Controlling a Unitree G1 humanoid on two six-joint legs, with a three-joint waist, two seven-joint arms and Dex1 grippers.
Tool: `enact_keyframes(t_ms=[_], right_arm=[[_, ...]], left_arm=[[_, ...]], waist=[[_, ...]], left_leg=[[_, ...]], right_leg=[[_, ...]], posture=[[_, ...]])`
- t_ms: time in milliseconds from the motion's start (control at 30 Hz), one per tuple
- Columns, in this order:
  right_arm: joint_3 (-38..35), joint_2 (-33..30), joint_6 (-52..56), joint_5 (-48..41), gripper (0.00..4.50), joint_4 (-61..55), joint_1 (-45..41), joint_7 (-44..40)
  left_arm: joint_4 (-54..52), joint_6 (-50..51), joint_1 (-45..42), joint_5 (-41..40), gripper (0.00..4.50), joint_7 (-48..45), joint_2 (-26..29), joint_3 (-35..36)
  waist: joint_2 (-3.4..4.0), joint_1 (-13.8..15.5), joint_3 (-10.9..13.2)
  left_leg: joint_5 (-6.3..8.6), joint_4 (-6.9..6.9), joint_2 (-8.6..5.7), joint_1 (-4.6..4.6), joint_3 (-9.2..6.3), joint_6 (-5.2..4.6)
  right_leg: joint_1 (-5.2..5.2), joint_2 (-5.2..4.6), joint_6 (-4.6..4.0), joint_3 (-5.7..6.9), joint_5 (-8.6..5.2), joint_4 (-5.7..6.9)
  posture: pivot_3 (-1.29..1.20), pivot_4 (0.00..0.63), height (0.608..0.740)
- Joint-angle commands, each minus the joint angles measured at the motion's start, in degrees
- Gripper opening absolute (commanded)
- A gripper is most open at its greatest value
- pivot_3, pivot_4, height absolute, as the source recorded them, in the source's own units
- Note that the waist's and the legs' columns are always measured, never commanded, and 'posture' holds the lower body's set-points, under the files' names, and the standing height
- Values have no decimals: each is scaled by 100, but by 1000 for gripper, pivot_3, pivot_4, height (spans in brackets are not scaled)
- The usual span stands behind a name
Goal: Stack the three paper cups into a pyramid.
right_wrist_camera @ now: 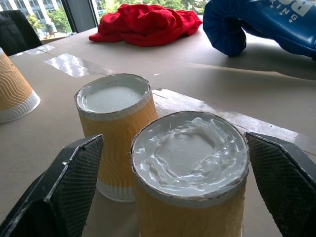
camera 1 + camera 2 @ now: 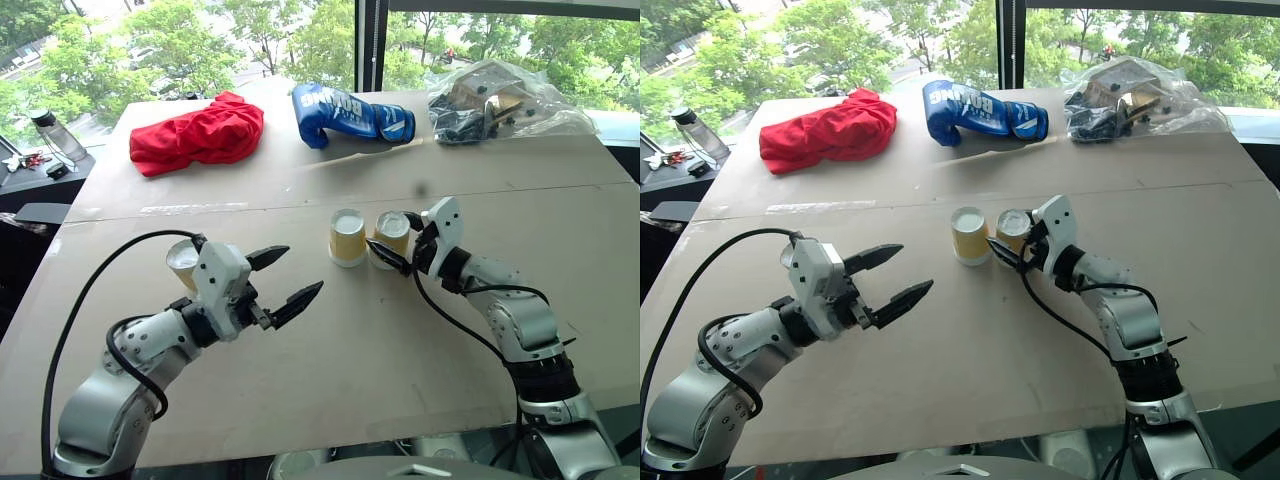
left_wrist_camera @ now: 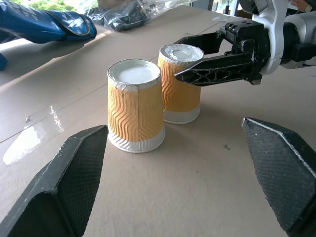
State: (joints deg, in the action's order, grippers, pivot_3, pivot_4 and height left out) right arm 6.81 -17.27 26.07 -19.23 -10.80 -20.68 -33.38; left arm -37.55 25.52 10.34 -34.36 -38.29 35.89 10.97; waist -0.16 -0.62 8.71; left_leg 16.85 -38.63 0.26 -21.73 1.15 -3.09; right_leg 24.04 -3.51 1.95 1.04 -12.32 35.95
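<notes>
1. Head views: cardboard-covered table [image 2: 350, 400] before us. Two paper cups stand upside down, side by side, near its middle: left cup [image 2: 347, 237] and right cup [image 2: 391, 238], just beside each other; contact we cannot confirm from here. No cup sits on top of them. Our right gripper [image 2: 402, 243] straddles the right cup, black fingers spread to either side of it. Third cup [image 2: 183, 262] stands inverted well to the left, partly hidden behind our left gripper [image 2: 285, 278], whose fingers are spread wide over bare table, holding nothing. At the far edge lie a red cloth [image 2: 197, 133], a blue boxing glove [image 2: 350, 115] and a clear plastic bag [image 2: 505, 100] of dark items.

2. Left wrist view: both middle cups upright on their rims, bases up, bodies apparently touching low down. Right gripper's fingers pass either side of the farther cup near its top.

3. Right wrist view: nearer cup sits between our spread fingers [image 1: 59, 190], gaps visible on both sides; we see no pinch. Second cup is just behind it; third cup is far off to the side.
</notes>
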Motion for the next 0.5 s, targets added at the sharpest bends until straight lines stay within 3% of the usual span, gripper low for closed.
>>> enact_keyframes(t_ms=[33,133,333,500], right_arm=[[-205,-133,-27,-181,4456,-405,-28,-155],[-380,-323,-18,-324,4456,-594,-91,-289],[-786,-574,234,-1179,4456,-968,-273,-734],[-1012,-650,-232,-1670,4456,-1040,68,-1499]], left_arm=[[-336,-226,153,-29,4500,71,-100,198],[-535,-467,499,160,4500,413,-459,205],[-992,-1423,1228,1858,4500,1899,-1779,-533],[-638,-2218,1521,2723,4500,2837,-2560,-106]], waist=[[0,0,0],[0,-10,0],[-10,14,0],[-16,39,2]], left_leg=[[0,0,0,0,0,0],[2,0,0,1,-2,-3],[4,0,-5,0,1,-6],[4,1,-3,2,-8,-7]], right_leg=[[0,-1,0,2,0,0],[0,-3,0,7,0,2],[-3,-17,1,7,1,-3],[-5,-15,-1,16,0,-1]], posture=[[0,150,737],[0,150,737],[0,150,737],[0,150,737]])
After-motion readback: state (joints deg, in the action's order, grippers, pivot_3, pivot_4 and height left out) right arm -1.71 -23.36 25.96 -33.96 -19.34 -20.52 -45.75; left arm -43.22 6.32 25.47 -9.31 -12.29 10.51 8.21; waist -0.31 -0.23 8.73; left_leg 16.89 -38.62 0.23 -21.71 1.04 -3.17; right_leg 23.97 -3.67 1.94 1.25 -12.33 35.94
